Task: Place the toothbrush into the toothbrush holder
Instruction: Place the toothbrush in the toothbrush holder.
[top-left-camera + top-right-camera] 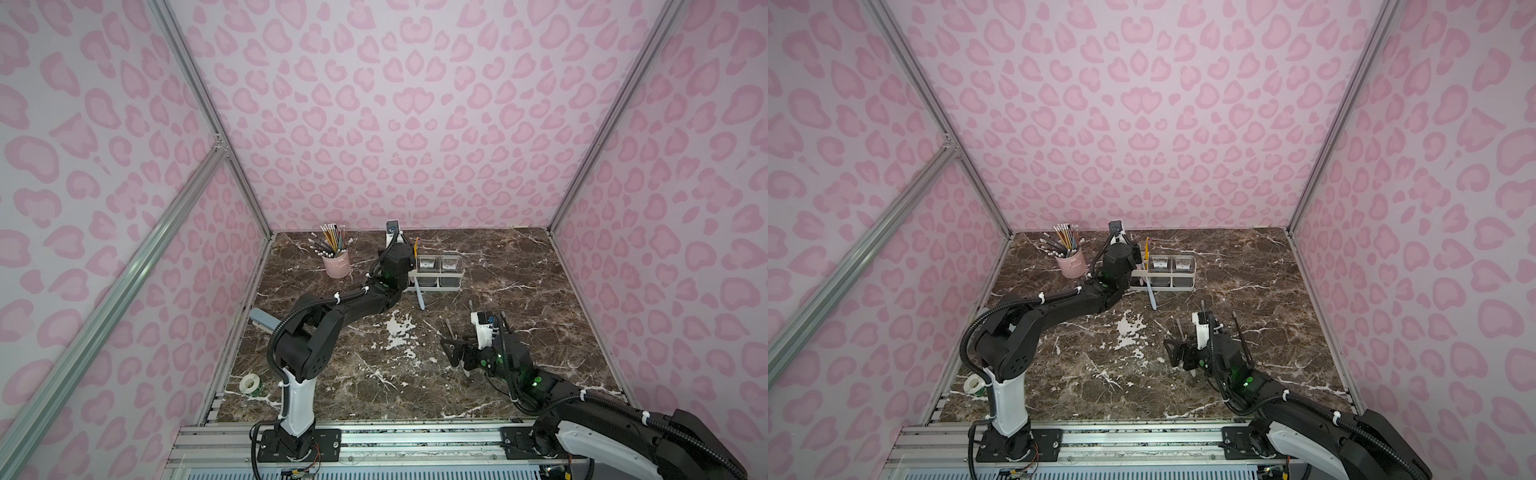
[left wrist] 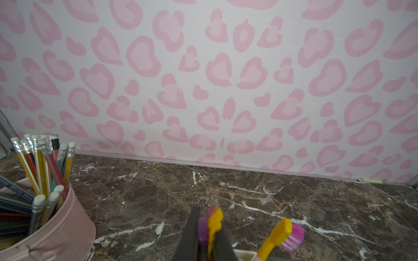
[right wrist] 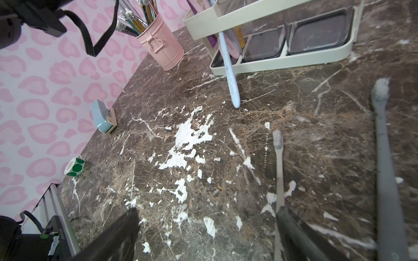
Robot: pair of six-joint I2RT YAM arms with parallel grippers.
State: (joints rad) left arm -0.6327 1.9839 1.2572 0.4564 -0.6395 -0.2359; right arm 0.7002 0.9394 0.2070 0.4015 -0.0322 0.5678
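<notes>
left jaws are pressed together, pinching a yellow toothbrush (image 2: 214, 222) just under its head, purple bristles turned aside. it's held upright, head up, and that looks deliberate: handle pointing down so it can slide straight into a slot. the toothbrush holder (image 3: 248, 18) sits right below these jaws, with only a pale corner of it peeking into the left wrist view. i'd call this the lowering or letting-go step; how deep the handle sits is hidden. just beside the jaws, a second yellow brush (image 2: 283, 233) with pink bristles stands in the holder already. a blue brush (image 3: 229, 74) leans out of the holder's open side, tip down on the tabletop (image 3: 316, 135), and looks poorly seated. over to the right jaws: spread wide, low over the tabletop, empty. a grey toothbrush (image 3: 278, 158) lies flat, handle running in right against one jaw; touching or not, i can't tell. another grey one (image 3: 382, 135) lies outside them.
</notes>
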